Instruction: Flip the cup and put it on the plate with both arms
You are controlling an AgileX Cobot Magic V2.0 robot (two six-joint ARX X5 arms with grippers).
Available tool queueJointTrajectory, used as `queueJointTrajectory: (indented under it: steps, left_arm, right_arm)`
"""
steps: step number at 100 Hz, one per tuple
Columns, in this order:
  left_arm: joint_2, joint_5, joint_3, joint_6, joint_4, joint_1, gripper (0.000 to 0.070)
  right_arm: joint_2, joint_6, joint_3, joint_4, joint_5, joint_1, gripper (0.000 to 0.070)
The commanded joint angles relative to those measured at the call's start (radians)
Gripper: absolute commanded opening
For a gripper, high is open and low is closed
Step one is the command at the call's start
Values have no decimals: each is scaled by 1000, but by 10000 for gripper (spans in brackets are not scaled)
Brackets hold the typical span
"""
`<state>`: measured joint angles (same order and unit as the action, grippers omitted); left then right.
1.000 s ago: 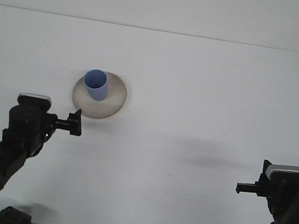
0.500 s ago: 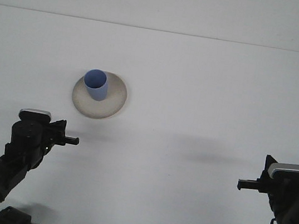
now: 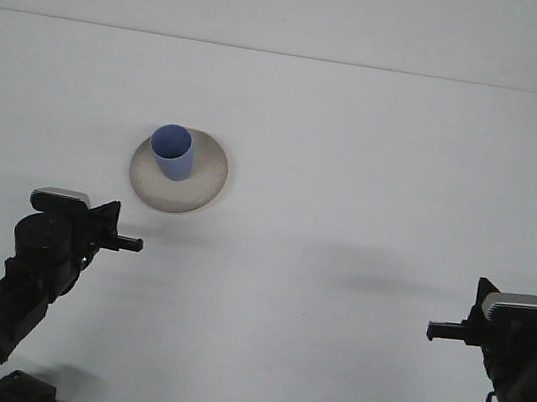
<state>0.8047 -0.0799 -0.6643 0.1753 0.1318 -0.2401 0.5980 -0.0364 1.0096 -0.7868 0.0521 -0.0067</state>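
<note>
Blue cup (image 3: 172,150) stands upright, mouth up, on the plate (image 3: 204,183), set toward plate's far-left part. Plate on white table (image 3: 373,176).

Rel. to left gripper (image 3: 129,243): cup + plate lie ahead and slightly to its right, near but apart, no contact. Plate's near rim is just beyond the fingertips. Left gripper fingers stand apart, open, holding nothing.

Rel. to right gripper (image 3: 438,332): cup + plate well apart, far off to its left and further forward. Gripper points left, low over near edge of table. Fingers seen spread apart, one pointing forward and one to the left.

Count: 1 cup, 1 plate, 2 arms, 2 grippers. Both arms low at near corners.
</note>
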Motion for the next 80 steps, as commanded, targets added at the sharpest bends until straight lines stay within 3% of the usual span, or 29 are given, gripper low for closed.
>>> queueJointTrajectory:
  steps: [1, 11, 35, 64, 80]
  left_arm:
    - [3, -3, -13, -22, -43, -3, 12]
    - [-15, -6, -2, -29, -137, 5, 12]
    - [-101, -8, 142, -138, -348, 10, 12]
    - [-420, -28, 450, -131, -328, 73, 12]
    - [-624, -28, 553, -130, -234, 106, 12]
  right_arm:
    - [5, 10, 5, 10, 0, 1, 1]
    - [5, 10, 5, 10, 0, 1, 1]
    - [5, 10, 5, 10, 0, 1, 1]
    - [5, 10, 5, 10, 0, 1, 1]
    - [5, 10, 5, 10, 0, 1, 1]
